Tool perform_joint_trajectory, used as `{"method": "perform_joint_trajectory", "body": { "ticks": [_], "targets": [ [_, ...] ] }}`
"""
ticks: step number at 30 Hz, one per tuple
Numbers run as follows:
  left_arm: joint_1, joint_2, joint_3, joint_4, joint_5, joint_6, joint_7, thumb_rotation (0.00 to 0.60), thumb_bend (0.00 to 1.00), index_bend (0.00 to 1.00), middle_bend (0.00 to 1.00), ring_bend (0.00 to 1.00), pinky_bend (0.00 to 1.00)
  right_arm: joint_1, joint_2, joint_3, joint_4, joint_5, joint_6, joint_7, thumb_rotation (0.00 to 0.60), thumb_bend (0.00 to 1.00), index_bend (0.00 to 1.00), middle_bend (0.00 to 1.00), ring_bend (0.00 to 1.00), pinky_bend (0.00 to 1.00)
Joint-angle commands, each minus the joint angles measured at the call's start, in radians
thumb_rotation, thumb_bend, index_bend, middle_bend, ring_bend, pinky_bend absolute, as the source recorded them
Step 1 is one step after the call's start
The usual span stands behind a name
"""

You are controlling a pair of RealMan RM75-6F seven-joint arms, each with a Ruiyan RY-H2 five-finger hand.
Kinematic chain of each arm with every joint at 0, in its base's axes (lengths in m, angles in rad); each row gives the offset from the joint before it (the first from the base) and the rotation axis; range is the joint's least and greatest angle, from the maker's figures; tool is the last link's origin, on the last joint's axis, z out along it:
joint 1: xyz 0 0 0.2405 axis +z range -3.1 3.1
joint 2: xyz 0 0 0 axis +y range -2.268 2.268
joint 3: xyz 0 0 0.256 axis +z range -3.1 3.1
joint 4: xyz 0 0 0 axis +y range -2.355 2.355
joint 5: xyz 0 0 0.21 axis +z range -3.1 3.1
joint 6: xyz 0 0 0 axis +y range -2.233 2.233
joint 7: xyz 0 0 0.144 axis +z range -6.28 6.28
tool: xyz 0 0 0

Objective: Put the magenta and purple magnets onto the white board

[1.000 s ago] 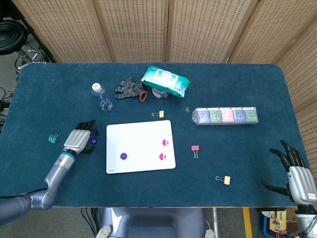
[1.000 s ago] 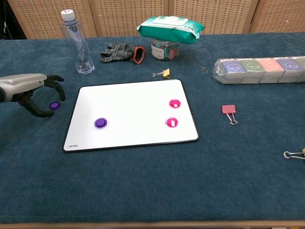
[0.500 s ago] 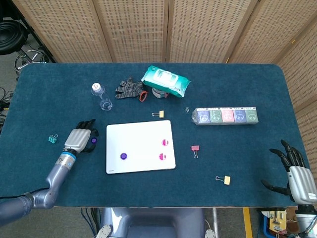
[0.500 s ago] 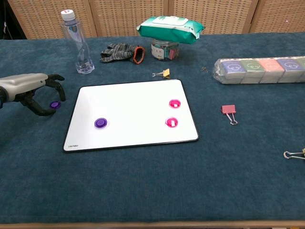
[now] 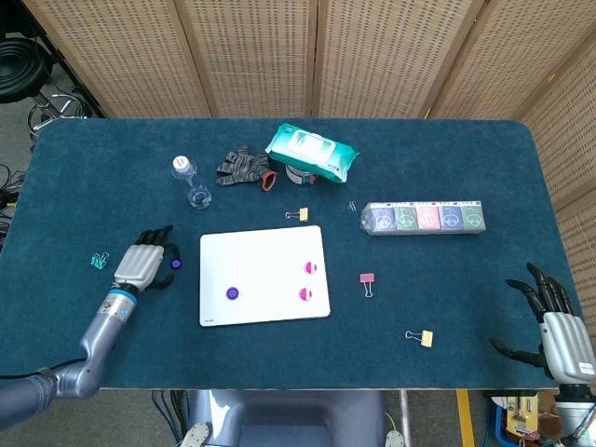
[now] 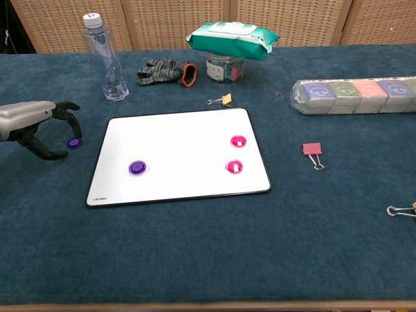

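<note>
- The white board (image 6: 182,156) lies flat near the middle of the table (image 6: 208,260). It already carries two magenta magnets (image 6: 238,141) and one purple magnet (image 6: 137,168).
- A second purple magnet, the loose purple magnet (image 6: 75,142), lies on the cloth just off the board's left edge, between the board and the left hand (image 6: 36,123).
- The left hand hovers over the cloth with its fingers curled downward and apart; nothing is held in it. The fingertips (image 6: 70,107) stand just beside the loose purple magnet, which lies on their board side.
- Whether a fingertip touches the magnet cannot be told from either view.
- The right hand (image 5: 557,328) hovers at the far right table edge, fingers spread, holding nothing, well apart from every magnet.
- Judgement: the left hand is by far the nearer. The coming move calls for a pinch on the loose purple magnet, then a short carry toward the robot's right onto the board.
</note>
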Motion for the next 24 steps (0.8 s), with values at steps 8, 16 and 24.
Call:
{"method": "perform_joint_trajectory", "body": {
  "ticks": [8, 16, 24],
  "targets": [
    [0.002, -0.01, -0.011, 0.01, 0.007, 0.013, 0.01, 0.6, 0.35, 0.69, 0.0, 0.0, 0.0, 0.001, 0.001, -0.002, -0.002, -0.002, -0.004, 0.003, 0.6, 0.0, 0.19, 0.0, 0.0, 0.0],
    [-0.013, -0.034, -0.022, 0.026, 0.009, -0.003, 0.016, 0.6, 0.36, 0.69, 0.0, 0.0, 0.0, 0.002, 0.003, -0.002, -0.002, 0.0, -0.007, 0.006, 0.6, 0.0, 0.19, 0.0, 0.0, 0.0],
    [-0.016, -0.043, -0.023, 0.029, 0.005, -0.009, 0.031, 0.6, 0.37, 0.72, 0.0, 0.0, 0.0, 0.001, 0.006, -0.002, -0.001, 0.0, -0.007, 0.017, 0.6, 0.0, 0.19, 0.0, 0.0, 0.0]
  ]
}}
